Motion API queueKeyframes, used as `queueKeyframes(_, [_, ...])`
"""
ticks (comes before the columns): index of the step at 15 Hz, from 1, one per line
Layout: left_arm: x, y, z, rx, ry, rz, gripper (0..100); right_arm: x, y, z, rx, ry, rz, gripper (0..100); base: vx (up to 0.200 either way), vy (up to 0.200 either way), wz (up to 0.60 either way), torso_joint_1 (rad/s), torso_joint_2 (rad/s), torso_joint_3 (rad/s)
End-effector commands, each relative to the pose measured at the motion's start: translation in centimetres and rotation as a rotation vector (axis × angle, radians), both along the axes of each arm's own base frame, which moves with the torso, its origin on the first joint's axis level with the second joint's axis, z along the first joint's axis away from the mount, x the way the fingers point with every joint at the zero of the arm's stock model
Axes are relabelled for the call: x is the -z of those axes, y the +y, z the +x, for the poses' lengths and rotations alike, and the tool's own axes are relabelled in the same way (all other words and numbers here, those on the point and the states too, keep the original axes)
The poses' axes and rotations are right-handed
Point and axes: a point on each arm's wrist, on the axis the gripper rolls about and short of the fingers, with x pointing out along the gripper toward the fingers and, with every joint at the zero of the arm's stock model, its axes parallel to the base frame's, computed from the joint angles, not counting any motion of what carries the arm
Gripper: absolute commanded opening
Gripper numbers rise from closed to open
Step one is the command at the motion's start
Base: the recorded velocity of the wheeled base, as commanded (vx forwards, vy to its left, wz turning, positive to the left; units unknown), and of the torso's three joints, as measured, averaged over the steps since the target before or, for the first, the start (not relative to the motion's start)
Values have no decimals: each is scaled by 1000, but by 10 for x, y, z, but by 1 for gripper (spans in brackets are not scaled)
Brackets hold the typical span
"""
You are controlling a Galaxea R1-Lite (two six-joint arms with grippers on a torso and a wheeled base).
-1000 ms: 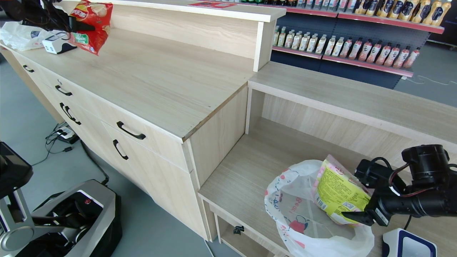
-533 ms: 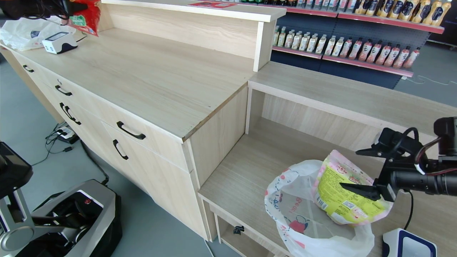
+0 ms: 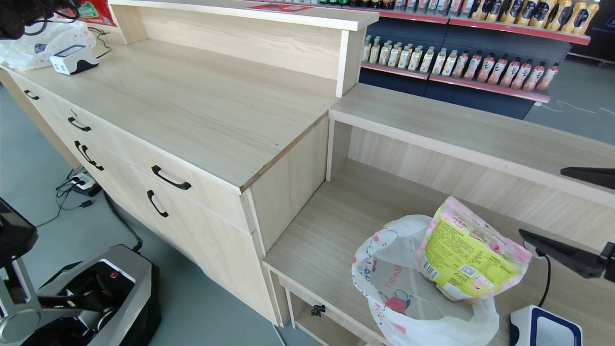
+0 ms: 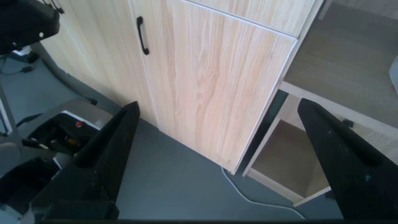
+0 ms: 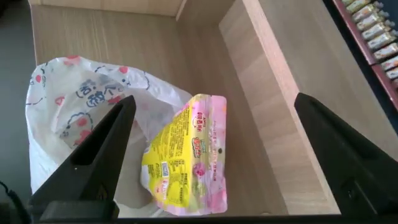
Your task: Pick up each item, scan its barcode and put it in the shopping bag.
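Leaning pouch (image 3: 468, 262): yellow-and-pink, half inside white shopping bag (image 3: 379, 274).
Right gripper (image 5: 214, 99): spread wide, empty, clear of pouch.
Left gripper (image 4: 217, 106): spread wide, empty, near cabinet (image 4: 211, 59).

Lower desk surface (image 3: 331, 230), light wood: white shopping bag (image 3: 391, 293) sits open near the front edge, with a white-and-blue scanner (image 3: 545, 329) just beside it on the robot's right. Upper countertop (image 3: 192, 110), same wood, drawers below: small scanner (image 3: 72, 58) at the far left end, crumpled white plastic bag (image 3: 29, 45) next to it.
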Motion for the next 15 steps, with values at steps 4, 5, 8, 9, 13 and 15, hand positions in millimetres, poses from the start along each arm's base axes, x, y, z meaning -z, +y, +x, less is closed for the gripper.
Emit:
queueKeyframes(4, [0, 0, 0, 1, 0, -1, 100, -40, 0, -36, 60, -226, 49, 100, 0, 0, -600, 5, 2, 0])
queueKeyframes(5, [0, 0, 0, 0, 0, -1, 100, -48, -1, -37, 111, -243, 78, 100, 0, 0, -600, -2, 7, 2])
queueKeyframes(8, [0, 0, 0, 0, 0, -1, 100, -59, -4, -37, 267, -234, 144, 100, 0, 0, -600, 2, 1, 4])
queueKeyframes(9, [0, 0, 0, 0, 0, -1, 100, -60, -6, -36, 364, -199, 160, 100, 0, 0, -600, -2, 2, 2])
queueKeyframes(13, [0, 0, 0, 0, 0, -1, 100, -47, -18, -14, 652, 29, 209, 100, 0, 0, -600, 2, 0, 2])
queueKeyframes(15, [0, 0, 0, 0, 0, -1, 100, -33, -32, 18, 751, 193, 194, 100, 0, 0, 0, 0, 0, 0])
